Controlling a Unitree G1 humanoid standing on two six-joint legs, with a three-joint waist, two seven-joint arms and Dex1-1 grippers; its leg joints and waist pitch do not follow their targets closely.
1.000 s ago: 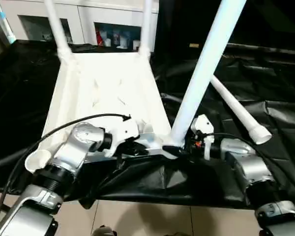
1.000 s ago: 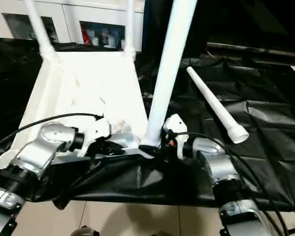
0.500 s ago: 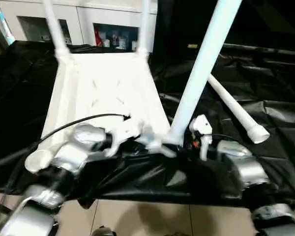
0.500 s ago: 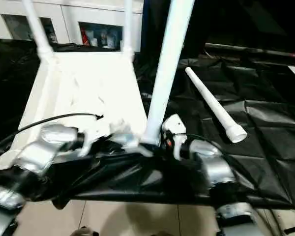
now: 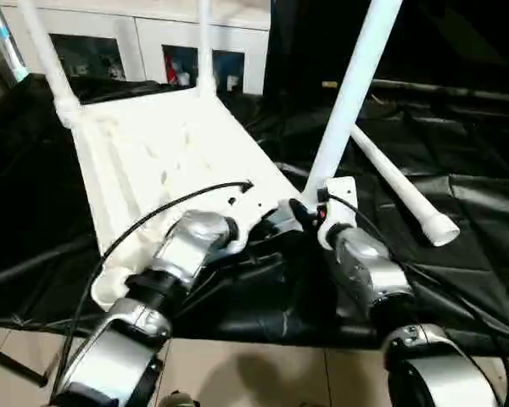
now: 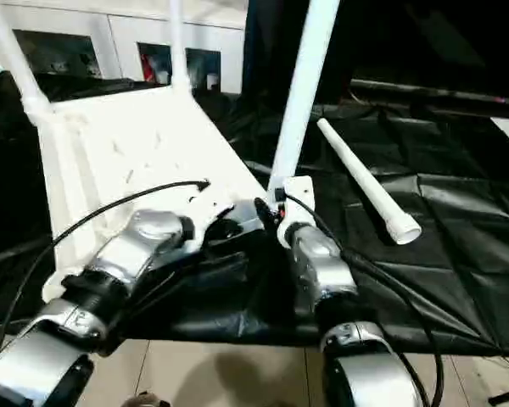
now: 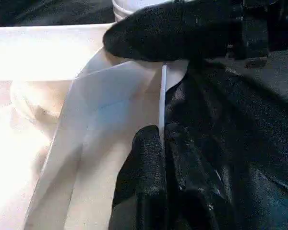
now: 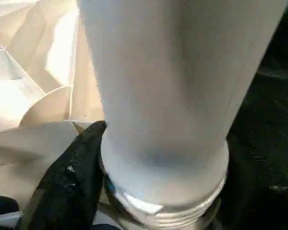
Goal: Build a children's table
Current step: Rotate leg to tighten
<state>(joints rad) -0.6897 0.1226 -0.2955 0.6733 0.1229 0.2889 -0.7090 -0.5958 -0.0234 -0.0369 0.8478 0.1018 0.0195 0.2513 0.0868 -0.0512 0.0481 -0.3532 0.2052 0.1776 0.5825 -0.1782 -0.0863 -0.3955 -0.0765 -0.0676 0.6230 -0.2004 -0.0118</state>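
- The all-white plastic children's table top (image 5: 165, 157) lies upside down on a black plastic sheet (image 5: 467, 195), its ribbed underside facing up, with thin raised ribs crossing between the side walls.
- Two long tapered round white legs stand in the far corner sockets: the far left leg (image 5: 44, 52) and the far right leg (image 5: 205, 42), both rising out of the top of the picture.
- A third white round leg (image 5: 349, 89) stands at the near right corner, leaning slightly right as it rises; in the right wrist view its wide base (image 8: 168, 158) shows a threaded ring at the bottom, just above the socket.
- The near left corner socket (image 5: 110, 284) is an open round cup with no leg in it.
- A fourth white tapered leg (image 5: 399, 188) lies loose on the black sheet to the right of the top, its wide ringed end nearest the robot.
- The right gripper (image 5: 304, 212) is at the base of the third leg; one black finger (image 8: 69, 177) presses against the leg's side, but it is not clamped on that leg.
- The left gripper (image 7: 162, 136) pinches the thin white edge wall of the table top near that same corner, a black finger on each side of the wall.
- A white glass-door cabinet (image 5: 153, 51) stands behind the black sheet.
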